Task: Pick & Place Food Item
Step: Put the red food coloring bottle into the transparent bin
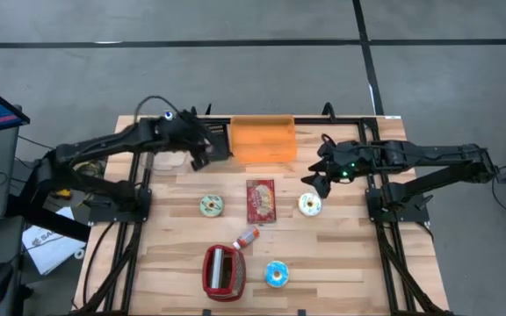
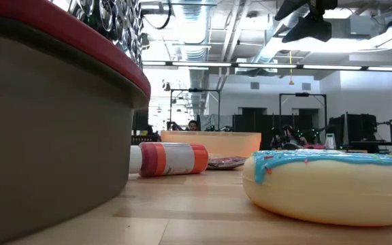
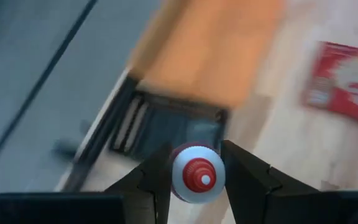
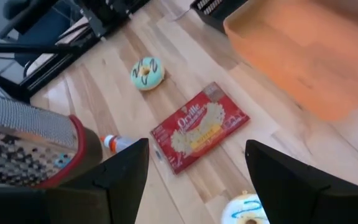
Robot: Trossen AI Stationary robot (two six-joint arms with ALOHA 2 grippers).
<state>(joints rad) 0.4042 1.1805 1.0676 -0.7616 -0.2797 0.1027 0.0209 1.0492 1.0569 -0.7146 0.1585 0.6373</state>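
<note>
Two grippers: left gripper [image 3: 194, 180] clamped on a red-and-white round item [image 3: 197, 173]; right gripper [image 4: 197, 180] spread wide, empty.

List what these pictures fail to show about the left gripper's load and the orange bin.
- Left gripper: the red-and-white round item between its fingers is sharp in the left wrist view but too small in the high view to name.
- Orange bin: empty in the high view; blurred in both wrist views, and the low view sees only its wall.
</note>
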